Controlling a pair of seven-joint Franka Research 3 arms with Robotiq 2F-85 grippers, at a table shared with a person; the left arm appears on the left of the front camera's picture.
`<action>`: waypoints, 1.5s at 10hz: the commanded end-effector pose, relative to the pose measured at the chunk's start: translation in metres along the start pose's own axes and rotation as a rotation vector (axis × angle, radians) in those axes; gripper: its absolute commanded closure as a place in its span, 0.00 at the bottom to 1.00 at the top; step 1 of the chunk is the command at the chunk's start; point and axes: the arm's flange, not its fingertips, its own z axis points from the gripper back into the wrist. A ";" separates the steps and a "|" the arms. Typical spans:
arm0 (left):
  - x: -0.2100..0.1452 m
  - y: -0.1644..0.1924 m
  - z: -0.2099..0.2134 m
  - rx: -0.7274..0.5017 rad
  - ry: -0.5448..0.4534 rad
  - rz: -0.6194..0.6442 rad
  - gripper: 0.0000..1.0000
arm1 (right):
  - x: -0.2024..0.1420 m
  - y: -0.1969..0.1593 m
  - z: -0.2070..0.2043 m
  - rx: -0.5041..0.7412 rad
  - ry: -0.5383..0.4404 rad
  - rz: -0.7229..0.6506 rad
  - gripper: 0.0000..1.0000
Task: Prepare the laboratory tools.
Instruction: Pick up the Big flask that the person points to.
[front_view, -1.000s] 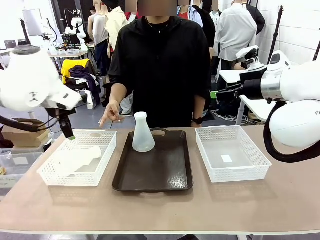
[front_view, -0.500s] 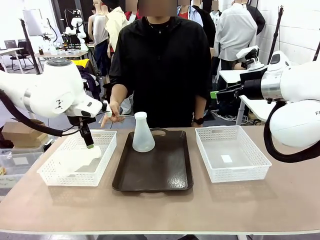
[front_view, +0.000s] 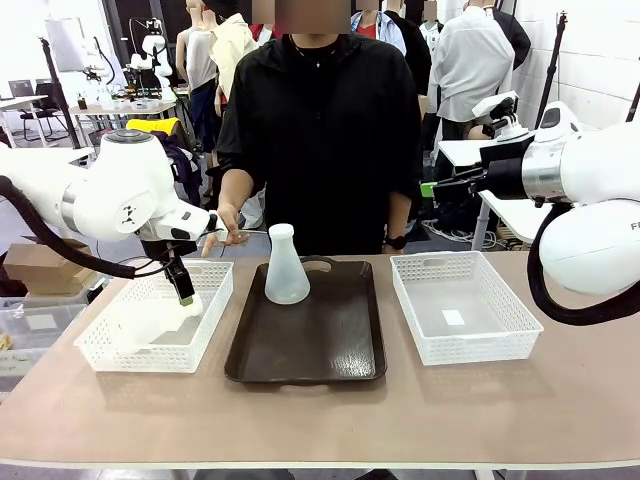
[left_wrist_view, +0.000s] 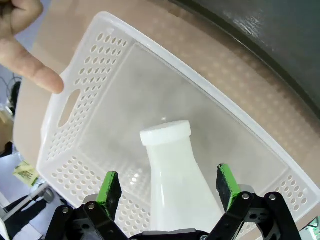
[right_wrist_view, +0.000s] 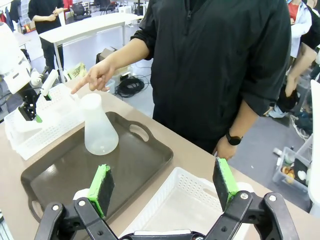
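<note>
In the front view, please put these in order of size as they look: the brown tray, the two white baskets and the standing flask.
1. The dark brown tray, slightly largest.
2. The left basket and the right basket: alike, so not ranked.
3. The upright flask, clearly smallest.

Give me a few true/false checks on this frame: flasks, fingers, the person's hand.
1. One flask stands upright on the brown tray. True.
2. The other flask lies in the right basket. False: it lies on its side in the left basket.
3. The left fingers are clamped on that flask. False: they are open, one on each side of it.
4. The person's hand points beside the left basket. True.
5. The right fingers hold a flask. False: they are open and hold nothing.
</note>
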 end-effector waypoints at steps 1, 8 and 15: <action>0.008 0.008 -0.004 -0.061 0.019 0.048 0.00 | 0.001 0.000 0.000 -0.003 -0.011 0.005 0.00; 0.013 0.030 -0.024 -0.146 0.039 0.142 0.00 | 0.001 0.000 0.000 -0.003 -0.011 0.005 0.00; 0.012 0.028 -0.043 -0.199 0.041 0.151 0.00 | 0.001 0.000 0.000 -0.003 -0.011 0.005 0.00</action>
